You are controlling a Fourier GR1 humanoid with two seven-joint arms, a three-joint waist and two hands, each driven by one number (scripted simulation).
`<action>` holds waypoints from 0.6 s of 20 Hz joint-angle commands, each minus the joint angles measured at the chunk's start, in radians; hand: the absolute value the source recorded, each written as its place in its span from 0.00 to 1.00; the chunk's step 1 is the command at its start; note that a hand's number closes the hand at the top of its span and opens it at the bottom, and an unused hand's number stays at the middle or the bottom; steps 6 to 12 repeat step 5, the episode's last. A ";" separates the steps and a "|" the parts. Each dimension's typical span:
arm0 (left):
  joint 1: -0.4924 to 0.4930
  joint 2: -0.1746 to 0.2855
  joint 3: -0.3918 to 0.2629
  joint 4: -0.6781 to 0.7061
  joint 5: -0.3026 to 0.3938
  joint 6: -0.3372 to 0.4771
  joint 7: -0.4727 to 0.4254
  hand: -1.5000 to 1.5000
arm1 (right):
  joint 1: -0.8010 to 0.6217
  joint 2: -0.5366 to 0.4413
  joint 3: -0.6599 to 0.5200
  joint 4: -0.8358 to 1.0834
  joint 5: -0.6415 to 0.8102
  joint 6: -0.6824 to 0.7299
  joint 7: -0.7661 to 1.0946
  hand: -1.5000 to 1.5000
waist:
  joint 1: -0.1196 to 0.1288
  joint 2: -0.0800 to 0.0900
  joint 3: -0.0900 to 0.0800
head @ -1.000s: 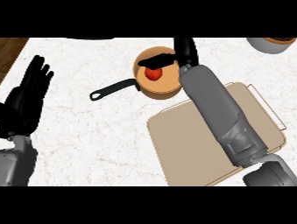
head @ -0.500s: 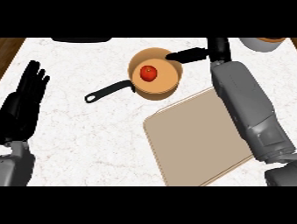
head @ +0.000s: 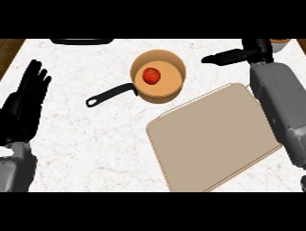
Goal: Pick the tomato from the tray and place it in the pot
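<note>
Tomato (head: pixel 152 76) lies inside the pot (head: pixel 172 61), red against the orange bottom and close to its middle; neither hand touches it.

The right hand (head: pixel 234 56) hangs over the far right part of the surface (head: pixel 95 144), to the right of the pot and apart from it. Its fingers (head: pixel 212 58) stretch out straight toward the left, released, with nothing held between them and the thumb. From that hand the grey right forearm (head: pixel 282 103) runs back to the near right corner of the view, covering the right edge of the tray (head: pixel 208 140).

The tray is a beige rectangle lying at a slant, nearer than the pot and to its right, with its long far-left edge passing near the pot's near side. The pot's black handle (head: pixel 112 94) sticks out toward the near left, flat over the white marbled surface.

The left hand (head: pixel 23 108) rests at the left edge of the view, fingers up and spread, released and holding nothing, well apart from the pot and the tray.

At the far edge a dark object (head: pixel 82 41) shows only in part, left of the pot. Behind the right hand, at the far right, an orange-rimmed vessel (head: pixel 280 41) is mostly hidden.
</note>
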 commanded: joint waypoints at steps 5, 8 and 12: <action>0.010 -0.016 0.014 0.062 -0.008 -0.018 -0.066 0.50 | 0.053 -0.042 0.005 -0.033 0.007 0.070 -0.007 0.00 | -0.008 -0.003 0.000; 0.010 -0.016 0.014 0.062 -0.008 -0.018 -0.066 0.50 | 0.053 -0.042 0.005 -0.033 0.007 0.070 -0.007 0.00 | -0.008 -0.003 0.000; 0.010 -0.016 0.014 0.062 -0.008 -0.018 -0.066 0.50 | 0.053 -0.042 0.005 -0.033 0.007 0.070 -0.007 0.00 | -0.008 -0.003 0.000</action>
